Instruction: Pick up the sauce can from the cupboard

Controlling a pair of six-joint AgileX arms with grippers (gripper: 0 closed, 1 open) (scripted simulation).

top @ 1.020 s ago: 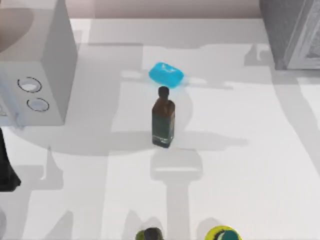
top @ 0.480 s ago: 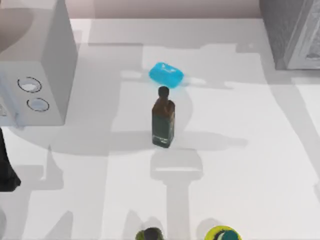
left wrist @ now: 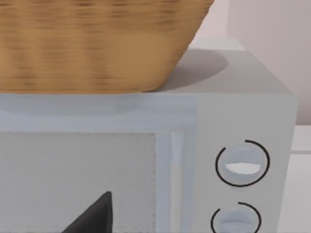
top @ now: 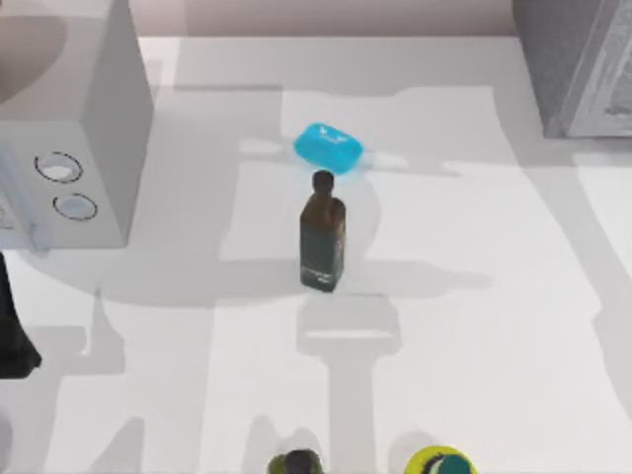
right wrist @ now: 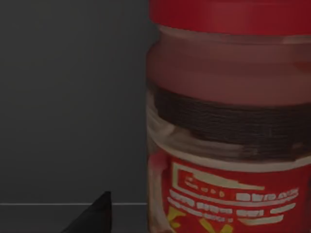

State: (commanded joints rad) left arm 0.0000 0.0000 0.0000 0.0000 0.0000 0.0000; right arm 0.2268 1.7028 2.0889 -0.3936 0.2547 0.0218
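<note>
the squat red-lidded sauce can with red-and-brown printed sides (right wrist: 228, 121) is seen close before the right wrist camera, standing inside the dark grey grainy cupboard (top: 578, 64) at the table's far right; it is judged rigid, light and smooth-walled, best taken across its straight sides below the lid; whether the right jaws are apart cannot be told; the left arm is parked facing the pale box with two round dials (left wrist: 243, 165)
</note>
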